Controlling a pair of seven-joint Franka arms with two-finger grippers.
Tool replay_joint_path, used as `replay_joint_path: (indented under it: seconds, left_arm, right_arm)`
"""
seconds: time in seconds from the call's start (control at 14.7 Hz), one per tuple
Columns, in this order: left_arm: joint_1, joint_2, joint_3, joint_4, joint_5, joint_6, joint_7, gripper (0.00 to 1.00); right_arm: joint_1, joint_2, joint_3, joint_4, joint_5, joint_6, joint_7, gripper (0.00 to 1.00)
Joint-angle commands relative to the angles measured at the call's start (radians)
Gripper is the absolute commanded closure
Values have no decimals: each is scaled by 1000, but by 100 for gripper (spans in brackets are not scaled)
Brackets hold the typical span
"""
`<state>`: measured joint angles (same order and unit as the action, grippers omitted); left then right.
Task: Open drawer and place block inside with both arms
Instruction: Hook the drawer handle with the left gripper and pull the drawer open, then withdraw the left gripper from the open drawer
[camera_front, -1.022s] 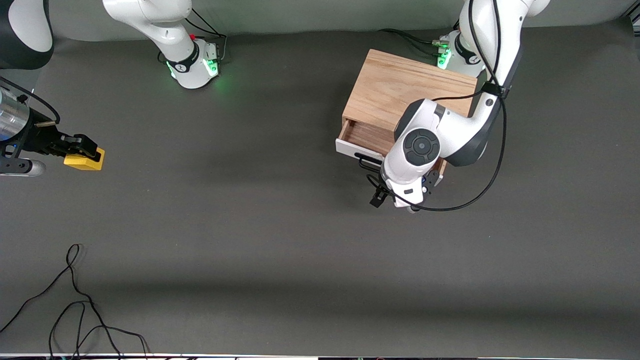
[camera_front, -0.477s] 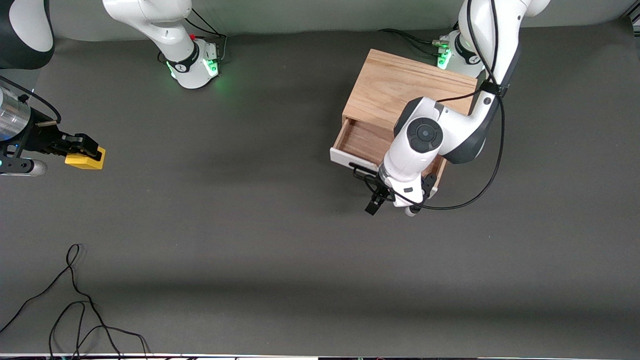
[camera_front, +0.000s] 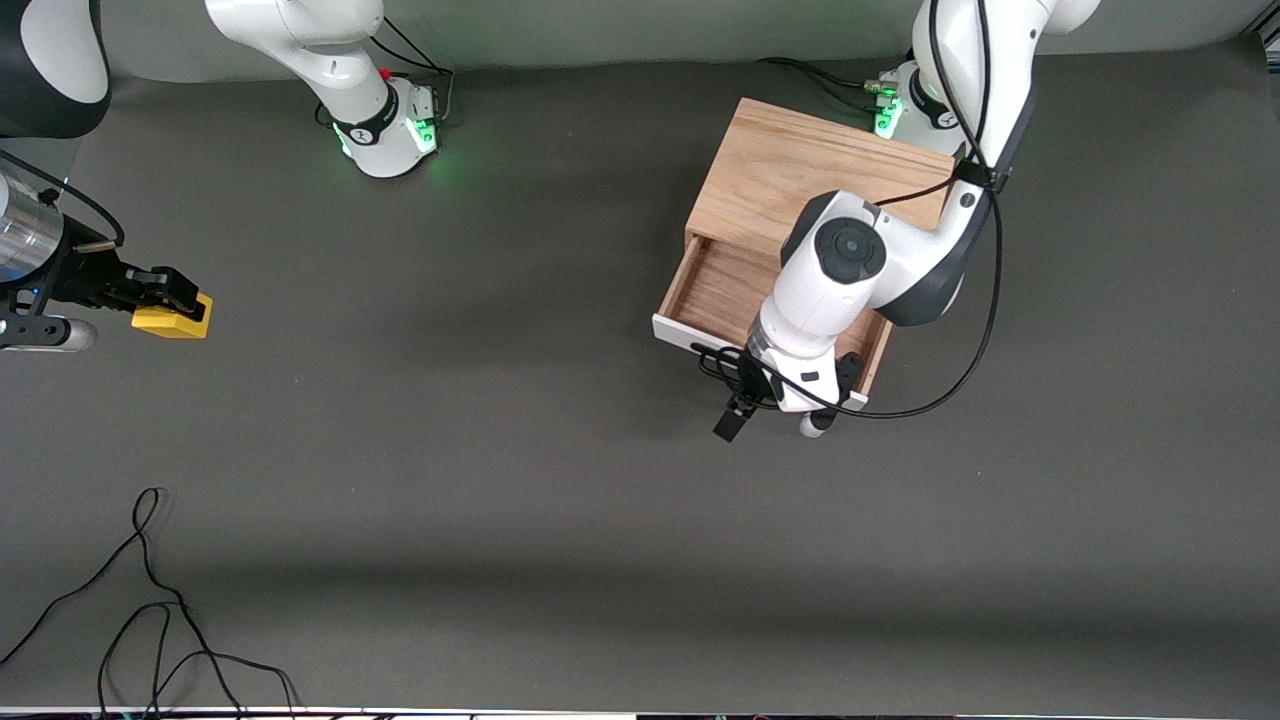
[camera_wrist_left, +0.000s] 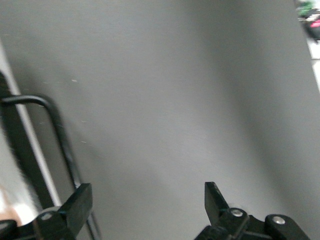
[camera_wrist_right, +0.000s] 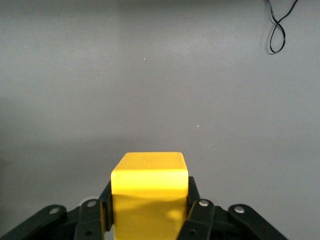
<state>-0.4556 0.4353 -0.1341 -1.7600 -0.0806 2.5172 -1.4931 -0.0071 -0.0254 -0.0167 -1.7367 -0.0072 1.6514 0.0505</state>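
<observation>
Front view: the left arm (camera_front: 880, 270) covers part of the drawer (camera_front: 720, 285) and its white front; the left hand (camera_front: 775, 395) sits at the lower edge of the drawer, mostly hidden under the wrist. In the left wrist view its fingers (camera_wrist_left: 75, 210) stand wide apart, with the black wire handle (camera_wrist_left: 60, 135) running beside one finger; whether they touch cannot be told. The drawer is pulled out of the oak cabinet (camera_front: 810, 170), centre-right of the frame, wood interior exposed.

The right arm is cut off at the left edge of the frame. The right hand (camera_front: 165, 300) is clamped on the yellow block (camera_front: 172, 318), mid-left of the frame, well apart from the drawer. Right wrist view: the block (camera_wrist_right: 149, 192) sits between the fingers (camera_wrist_right: 197, 210), over bare tabletop (camera_wrist_right: 160, 75). A loose black cable (camera_front: 150, 600) lies lower left.
</observation>
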Motion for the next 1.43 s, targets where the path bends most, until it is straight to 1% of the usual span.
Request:
replay_joint_path:
  seconds: [0.0,0.07,0.2,0.27,0.48,0.54,0.61,0.75,0.82,1.09,1.23,1.36]
  left_arm:
    - [-9,-1,4,43,1,-107,-7,1]
    - [-8,-12,5,43,5,-174,-7,1]
    - [-3,-52,10,68,13,-361,-3,1]
    - [-1,-78,11,97,30,-480,11,1]
    - [9,-118,22,252,35,-829,53,1]
    - [15,-134,22,290,35,-916,94,1]
    - [20,-163,24,303,35,-976,150,1]
    - [58,-220,25,292,36,-1053,275,1]
    - [98,-243,25,292,36,-1084,342,0]
    - [242,-351,24,290,36,-1190,776,1]
    - [310,-384,25,289,45,-1172,1021,1]
    - [339,-397,25,286,68,-1100,1155,1]
  right_arm:
    - [-8,-1,11,14,-8,-15,-1,74]
    - [-8,-1,11,14,-8,-13,-1,74]
    - [-7,-1,11,13,-8,-13,0,74]
    - [-7,2,11,13,-8,-13,0,74]
    - [6,2,11,11,-8,-13,0,74]
    - [6,2,11,11,-8,-13,2,74]
    - [9,1,11,11,-8,-13,3,74]
    - [28,-5,11,11,-7,-15,32,74]
    - [50,-7,11,11,-7,-21,60,74]
    - [101,-11,11,11,-1,-27,146,74]
    - [156,-10,11,11,21,-27,213,74]
    - [223,-8,11,14,47,-25,306,74]
